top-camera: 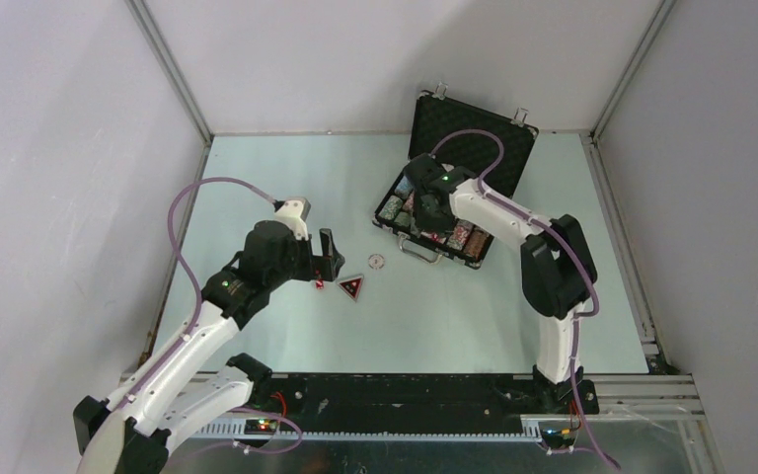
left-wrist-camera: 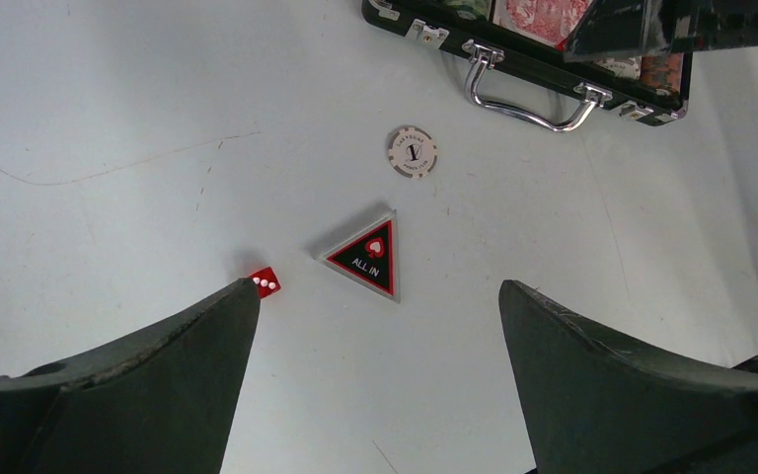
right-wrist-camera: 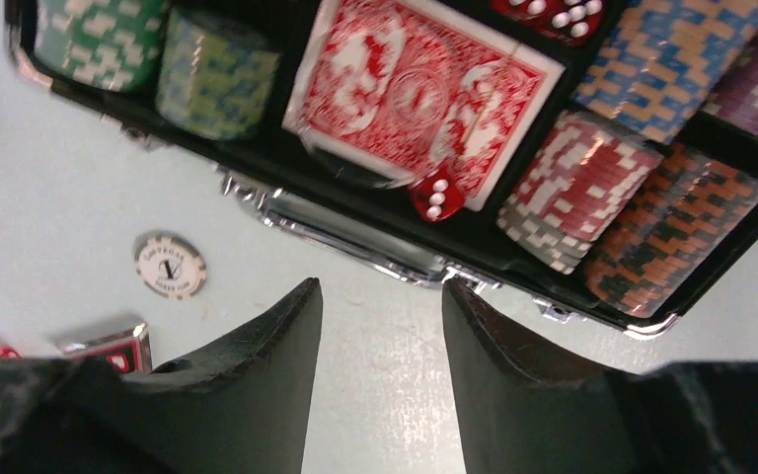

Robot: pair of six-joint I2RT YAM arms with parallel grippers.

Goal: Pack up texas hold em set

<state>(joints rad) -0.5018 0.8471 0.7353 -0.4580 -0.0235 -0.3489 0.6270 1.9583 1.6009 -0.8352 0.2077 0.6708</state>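
The black briefcase (top-camera: 489,148) stands open at the back right, chip stacks (right-wrist-camera: 577,188) and a red card deck (right-wrist-camera: 419,94) inside, a red die (right-wrist-camera: 437,193) on the deck's edge. On the table lie the black "ALL IN" triangle (left-wrist-camera: 368,255), the white button (left-wrist-camera: 413,152) and another red die (left-wrist-camera: 265,281). My left gripper (left-wrist-camera: 375,296) is open and empty above the table, the die by its left fingertip. My right gripper (right-wrist-camera: 382,286) is open and empty over the case's front edge and handle (left-wrist-camera: 528,94). No blue deck shows.
Grey walls enclose the table on three sides. The case's silver latches (left-wrist-camera: 424,33) face the table's middle. The triangle (top-camera: 351,287) and button (top-camera: 376,262) lie between the two arms, left of the case.
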